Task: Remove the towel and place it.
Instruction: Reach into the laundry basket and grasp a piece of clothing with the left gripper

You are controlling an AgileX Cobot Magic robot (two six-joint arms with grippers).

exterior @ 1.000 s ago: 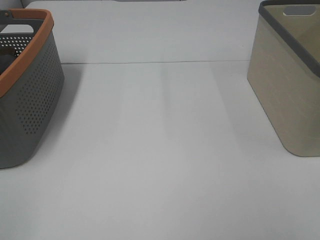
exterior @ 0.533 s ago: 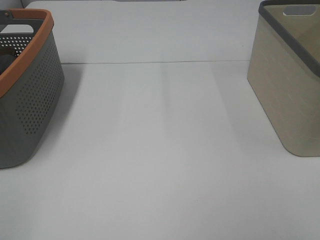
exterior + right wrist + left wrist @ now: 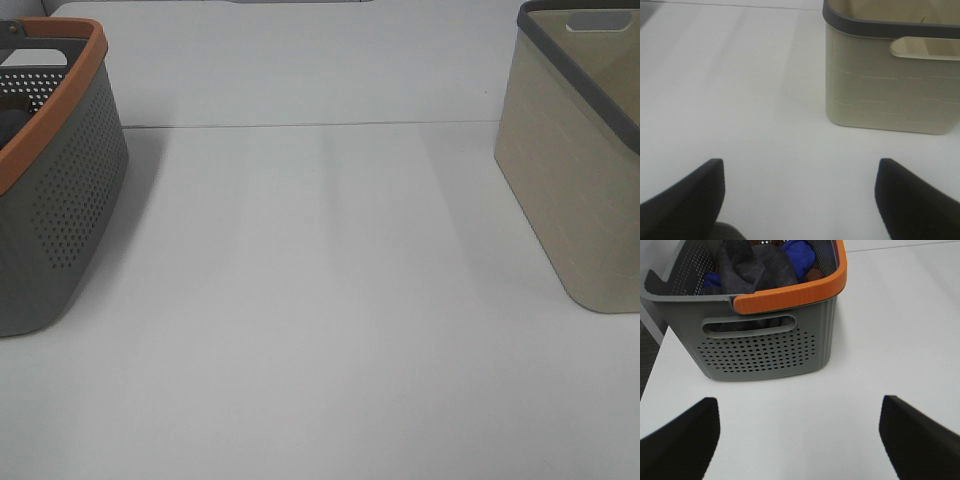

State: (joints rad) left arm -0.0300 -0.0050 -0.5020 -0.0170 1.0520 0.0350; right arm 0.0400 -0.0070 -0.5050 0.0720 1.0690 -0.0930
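The dark towel (image 3: pixel 752 267) lies bunched on top of other cloths inside the grey perforated basket with an orange rim (image 3: pixel 765 347), seen in the left wrist view. My left gripper (image 3: pixel 800 440) is open and empty, above the table a short way in front of the basket's handle side. My right gripper (image 3: pixel 800 200) is open and empty, above the table in front of the beige bin (image 3: pixel 890 85). In the exterior high view neither gripper shows; the basket (image 3: pixel 60 190) stands at the left and the towel is hidden in it.
A blue cloth (image 3: pixel 797 255) and a brown item (image 3: pixel 814 274) lie in the basket beside the towel. The beige bin with a dark grey rim (image 3: pixel 575 180) stands at the right of the white table (image 3: pixel 320 300). A seam (image 3: pixel 310 126) crosses the table's far part.
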